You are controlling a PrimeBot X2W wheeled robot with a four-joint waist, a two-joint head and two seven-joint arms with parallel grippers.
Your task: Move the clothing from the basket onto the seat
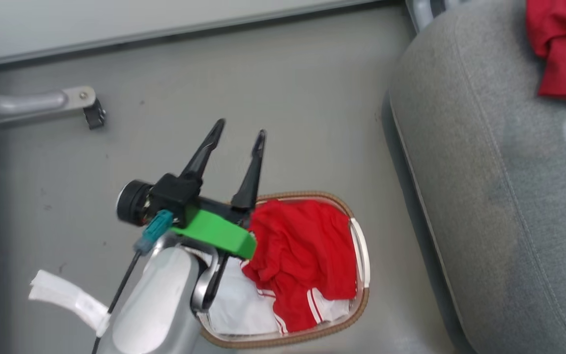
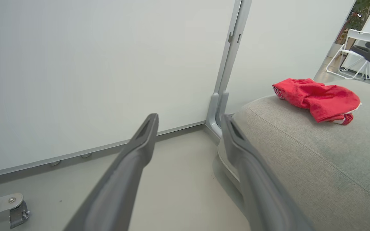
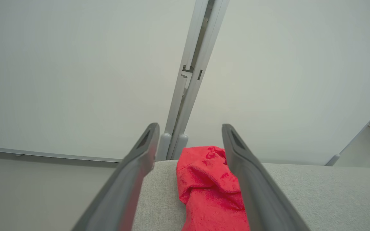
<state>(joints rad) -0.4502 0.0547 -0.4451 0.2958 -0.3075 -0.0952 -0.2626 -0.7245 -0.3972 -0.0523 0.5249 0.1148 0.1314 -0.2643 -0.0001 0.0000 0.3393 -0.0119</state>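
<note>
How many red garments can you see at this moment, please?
2. One red garment lies crumpled in the basket; the second red garment lies on the seat. More could be hidden beneath the one in the basket.

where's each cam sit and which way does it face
Head view: from the head, down at floor, basket and seat; left pincer, forearm show.
Left wrist view: from that wrist, along the left pincer toward wall and seat.
Right wrist view: from that wrist, along the right pincer over seat toward wall.
Both wrist views share the seat's red garment.
</note>
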